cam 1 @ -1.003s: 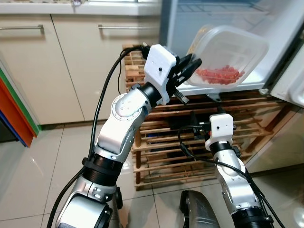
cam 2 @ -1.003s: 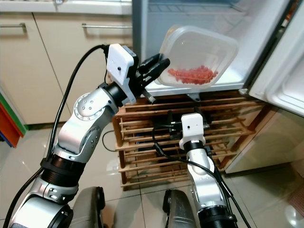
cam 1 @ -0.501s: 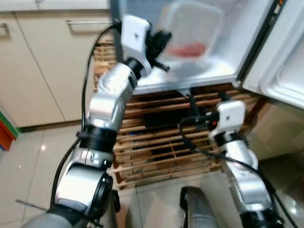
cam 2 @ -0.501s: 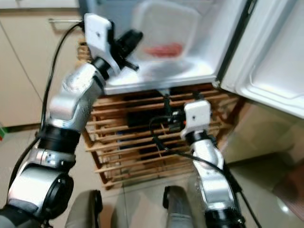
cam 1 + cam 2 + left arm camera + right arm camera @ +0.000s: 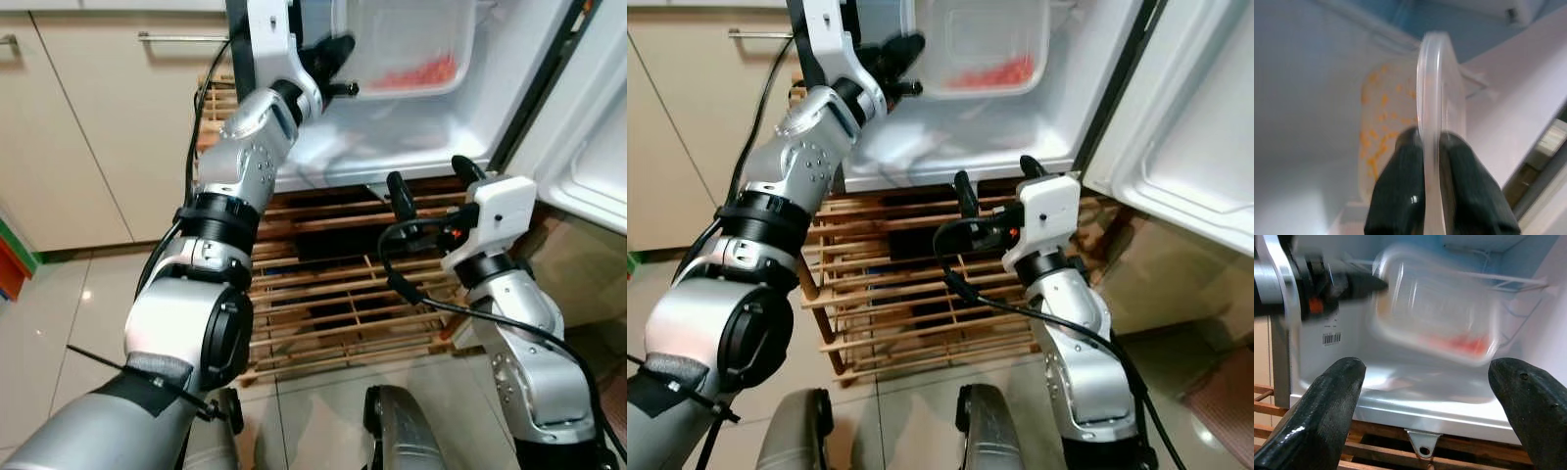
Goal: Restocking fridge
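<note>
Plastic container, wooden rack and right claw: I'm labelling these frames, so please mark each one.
plastic container (image 5: 994,44), right eye view, on its clear bottom above the red food.
wooden rack (image 5: 323,294), left eye view, on a front slat.
right claw (image 5: 427,178), left eye view, midway between its open fingertips.

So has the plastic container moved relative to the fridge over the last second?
Yes. The left pincer has carried the container from outside the front edge of the fridge floor deeper into the compartment, above that floor.
</note>
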`<state>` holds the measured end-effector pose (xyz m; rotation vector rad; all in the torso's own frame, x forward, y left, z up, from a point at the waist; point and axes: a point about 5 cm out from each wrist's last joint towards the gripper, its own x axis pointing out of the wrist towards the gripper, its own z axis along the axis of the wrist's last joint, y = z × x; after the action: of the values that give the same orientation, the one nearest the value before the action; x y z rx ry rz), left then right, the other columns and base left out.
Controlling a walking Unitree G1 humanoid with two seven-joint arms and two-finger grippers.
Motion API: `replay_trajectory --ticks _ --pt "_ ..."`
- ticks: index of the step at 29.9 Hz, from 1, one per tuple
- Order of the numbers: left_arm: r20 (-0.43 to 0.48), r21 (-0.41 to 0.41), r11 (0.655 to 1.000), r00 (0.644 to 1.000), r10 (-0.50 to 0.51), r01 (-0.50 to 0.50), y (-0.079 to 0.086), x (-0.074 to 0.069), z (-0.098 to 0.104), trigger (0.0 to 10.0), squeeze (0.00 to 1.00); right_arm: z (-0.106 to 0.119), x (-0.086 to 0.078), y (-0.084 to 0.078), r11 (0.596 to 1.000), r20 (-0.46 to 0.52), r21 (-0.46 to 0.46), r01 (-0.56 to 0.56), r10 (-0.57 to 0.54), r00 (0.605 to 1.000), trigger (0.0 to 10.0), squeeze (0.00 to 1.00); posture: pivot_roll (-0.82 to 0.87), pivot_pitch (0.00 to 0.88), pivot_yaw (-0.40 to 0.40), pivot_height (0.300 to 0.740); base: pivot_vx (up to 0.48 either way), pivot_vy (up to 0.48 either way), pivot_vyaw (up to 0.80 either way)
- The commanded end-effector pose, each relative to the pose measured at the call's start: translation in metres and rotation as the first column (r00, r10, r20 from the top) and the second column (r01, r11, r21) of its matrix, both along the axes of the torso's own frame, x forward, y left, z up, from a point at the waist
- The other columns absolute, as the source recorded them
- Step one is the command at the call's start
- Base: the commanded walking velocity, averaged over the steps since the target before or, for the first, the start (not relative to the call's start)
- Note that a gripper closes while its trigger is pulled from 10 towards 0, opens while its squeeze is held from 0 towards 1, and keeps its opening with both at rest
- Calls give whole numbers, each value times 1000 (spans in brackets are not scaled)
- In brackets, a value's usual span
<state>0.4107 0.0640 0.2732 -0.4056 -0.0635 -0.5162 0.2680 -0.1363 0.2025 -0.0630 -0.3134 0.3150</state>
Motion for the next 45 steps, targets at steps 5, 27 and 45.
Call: replay_trajectory --ticks 5,27,45 --pt "-140 -44 998 989 -42 36 -19 1 -17 10000 0 14 0 -2 1000 3 4 -12 12 1000 10000 0 -213 38 -47 583 0 0 0" --pt "-243 12 996 965 93 -93 -21 6 -25 10000 0 -4 -17 -14 999 -151 18 48 -45 987 10000 0 -251 56 -36 583 0 0 0" --pt "-276 20 987 947 161 -162 -18 8 -24 10000 1000 -13 -20 -8 999 -177 17 43 -40 983 10000 0 -261 54 -28 583 0 0 0"
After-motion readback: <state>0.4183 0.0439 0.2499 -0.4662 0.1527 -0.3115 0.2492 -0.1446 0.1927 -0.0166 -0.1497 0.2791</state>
